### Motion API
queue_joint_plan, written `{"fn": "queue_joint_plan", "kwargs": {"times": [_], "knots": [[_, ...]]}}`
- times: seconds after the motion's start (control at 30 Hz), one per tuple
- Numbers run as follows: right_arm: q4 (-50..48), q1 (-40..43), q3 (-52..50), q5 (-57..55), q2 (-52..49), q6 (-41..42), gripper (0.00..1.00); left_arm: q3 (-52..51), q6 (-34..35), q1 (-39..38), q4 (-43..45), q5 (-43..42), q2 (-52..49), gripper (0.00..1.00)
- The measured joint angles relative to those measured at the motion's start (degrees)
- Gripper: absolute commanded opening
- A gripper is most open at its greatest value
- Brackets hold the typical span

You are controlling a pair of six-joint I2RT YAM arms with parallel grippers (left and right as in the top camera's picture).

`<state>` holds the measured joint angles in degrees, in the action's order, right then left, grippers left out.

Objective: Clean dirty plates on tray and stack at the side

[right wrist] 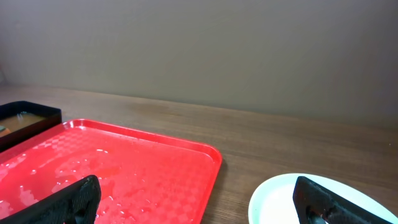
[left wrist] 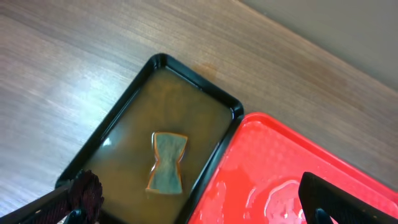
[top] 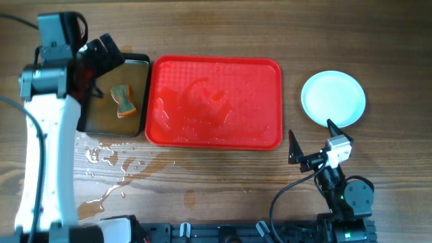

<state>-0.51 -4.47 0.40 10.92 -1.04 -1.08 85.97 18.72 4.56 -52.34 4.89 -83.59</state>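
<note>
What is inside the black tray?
A sponge lies in brown water that fills the black tray. Whatever is under the sponge is covered, so it cannot be seen.

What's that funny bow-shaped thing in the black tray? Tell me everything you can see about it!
It is a sponge, pinched in the middle like a bow tie. Its top looks grey-green and rough, and its edge shows orange. It lies flat in the black tray, which holds murky brown water, so it looks soaked. It sits apart from the tray's walls, nearer the side next to the red tray. Nothing else touches it.
</note>
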Motion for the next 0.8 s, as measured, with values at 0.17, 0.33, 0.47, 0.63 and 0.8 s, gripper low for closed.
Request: {"fn": "queue_joint_plan", "kwargs": {"times": [0.17,0.33,0.47,0.63,0.8], "knots": [[0.0,0.0,0.0,0.0,0.0,0.0,1.00,-10.0,0.0,0.0,6.6,0.0,16.3,1.00],[0.0,0.0,0.0,0.0,0.0,0.0,1.00,-28.5,0.0,0.0,20.9,-1.4,34.5,1.00],[0.0,0.0,0.0,0.0,0.1,0.0,1.00,-43.1,0.0,0.0,29.7,-3.3,44.1,1.00],[0.0,0.0,0.0,0.0,0.1,0.0,1.00,-56.8,0.0,0.0,39.5,-4.8,52.3,1.00],[0.0,0.0,0.0,0.0,0.1,0.0,1.00,-67.8,0.0,-0.1,48.4,-5.2,62.5,1.00]]}}
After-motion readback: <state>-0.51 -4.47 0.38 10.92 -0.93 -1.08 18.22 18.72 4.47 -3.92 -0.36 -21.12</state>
